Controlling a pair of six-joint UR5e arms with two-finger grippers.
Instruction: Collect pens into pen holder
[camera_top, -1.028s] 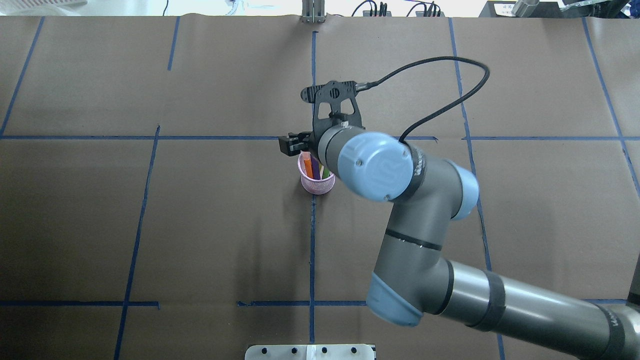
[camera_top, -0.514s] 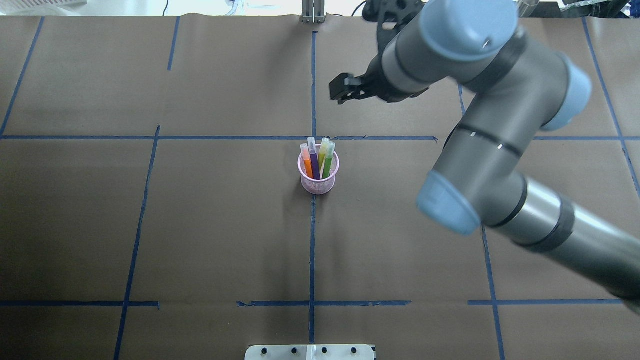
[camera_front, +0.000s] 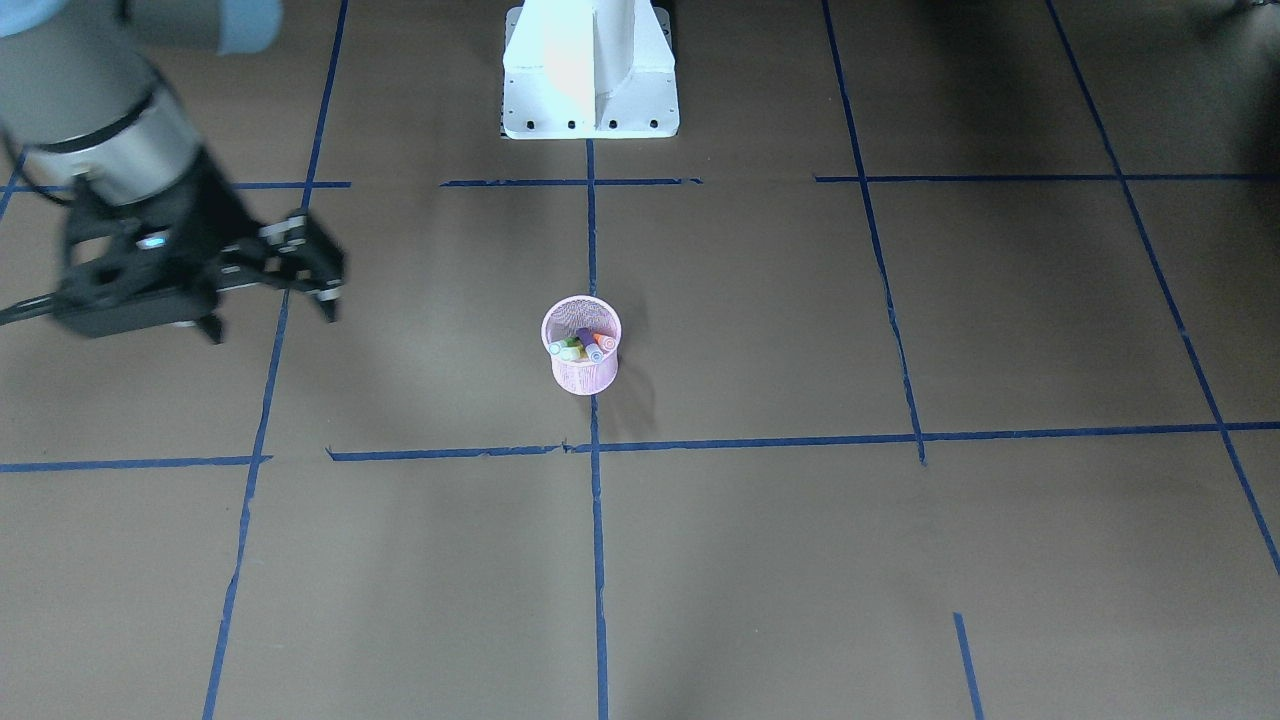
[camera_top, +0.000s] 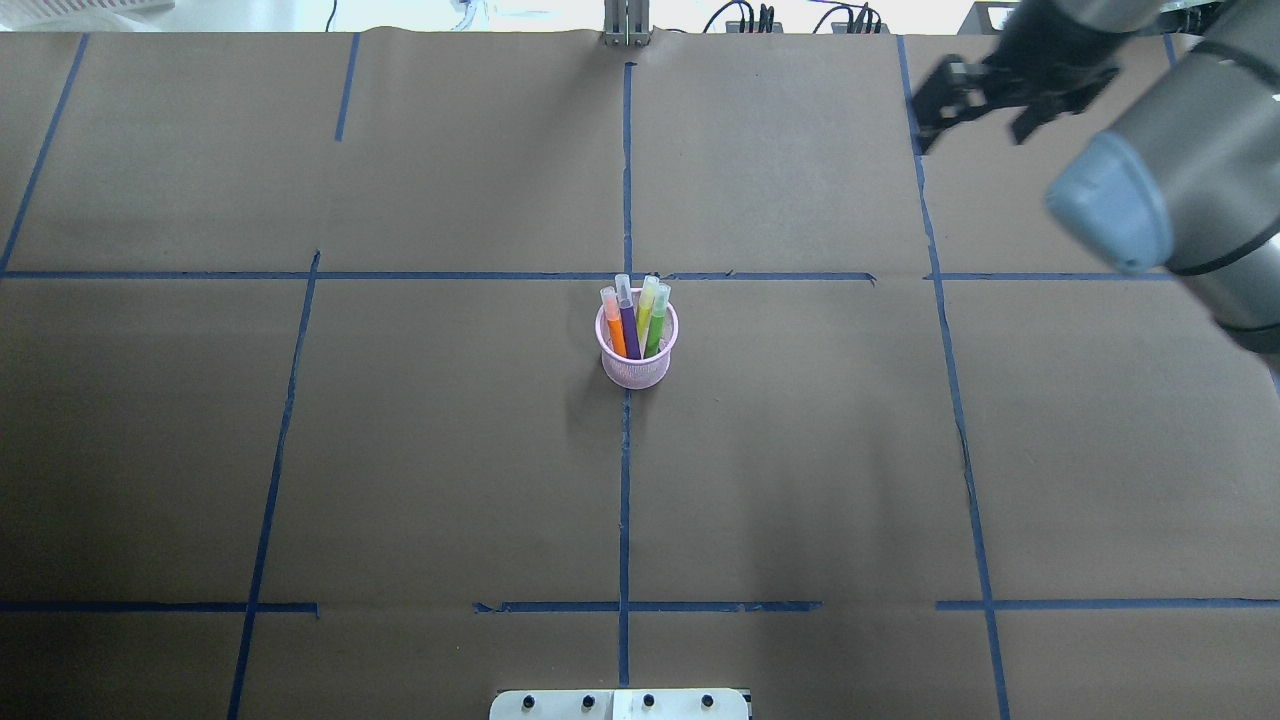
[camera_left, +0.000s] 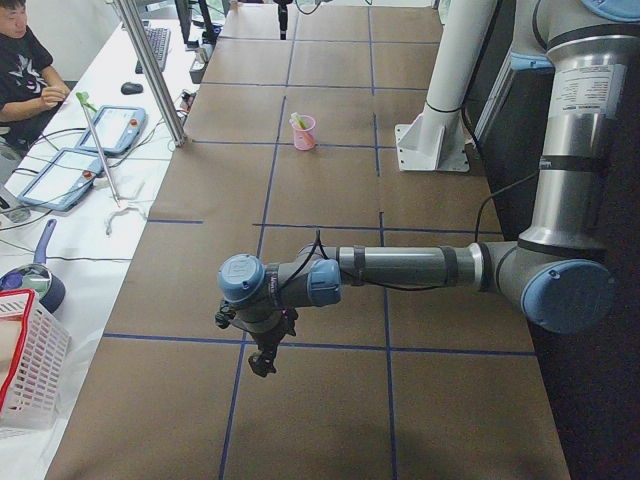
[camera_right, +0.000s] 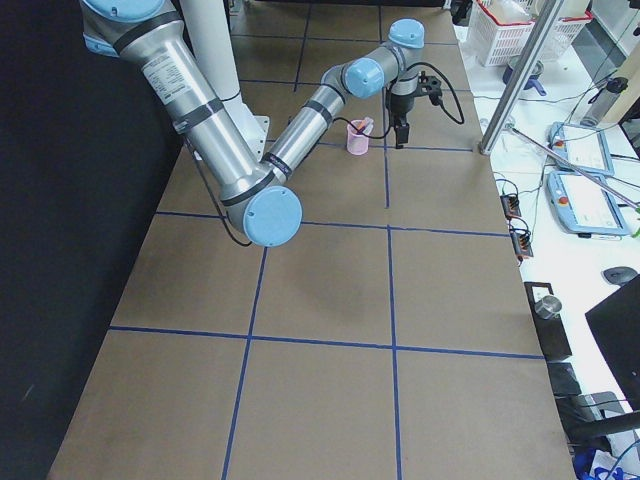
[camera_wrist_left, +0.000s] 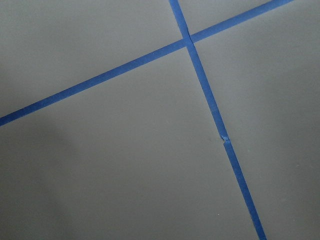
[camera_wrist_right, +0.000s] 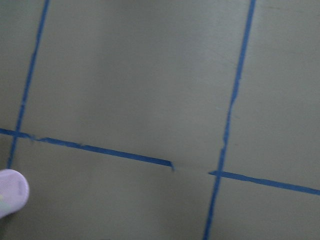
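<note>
The pink mesh pen holder (camera_top: 637, 368) stands at the table's middle on a blue tape line. Several pens stand in it, cap ends up: orange (camera_top: 614, 335), purple (camera_top: 629, 328) and green (camera_top: 656, 328) among them. The holder also shows in the front-facing view (camera_front: 582, 375) and in the exterior right view (camera_right: 356, 140). My right gripper (camera_top: 935, 105) is open and empty, raised far to the right of the holder and beyond it; it also shows in the front-facing view (camera_front: 318, 262). My left gripper (camera_left: 262, 358) shows only in the exterior left view, open and empty.
Blue tape lines (camera_top: 625, 500) cross the brown paper table. The white robot base (camera_front: 590, 80) stands at the near edge. A metal post (camera_top: 625, 25) is at the far edge. A white basket (camera_left: 30, 350), tablets and a seated person (camera_left: 22, 60) lie beyond the table's far edge.
My right gripper has left the pen holder and swung up and away to the far right. The pens stay standing in the holder.
</note>
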